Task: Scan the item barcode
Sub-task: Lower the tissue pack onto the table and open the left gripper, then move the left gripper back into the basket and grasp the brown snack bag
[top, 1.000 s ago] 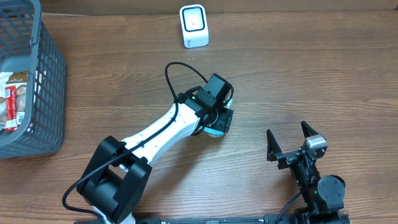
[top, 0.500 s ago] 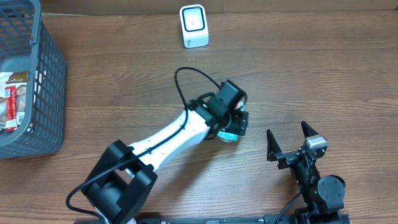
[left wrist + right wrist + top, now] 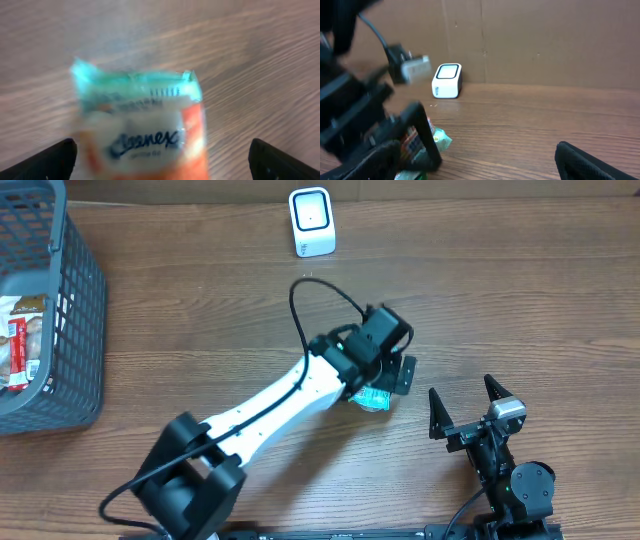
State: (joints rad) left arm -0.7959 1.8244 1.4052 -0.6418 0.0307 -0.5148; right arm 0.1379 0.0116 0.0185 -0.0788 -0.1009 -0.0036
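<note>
The left gripper (image 3: 161,150) hangs over the table (image 3: 520,290) with its fingers spread wide. The tissue pack (image 3: 140,125) is up off the wood between them, not clamped. The right gripper (image 3: 465,408) sits near the left one, fingers apart with nothing between them, and the white scanner (image 3: 311,221) stands well apart beyond both.
</note>
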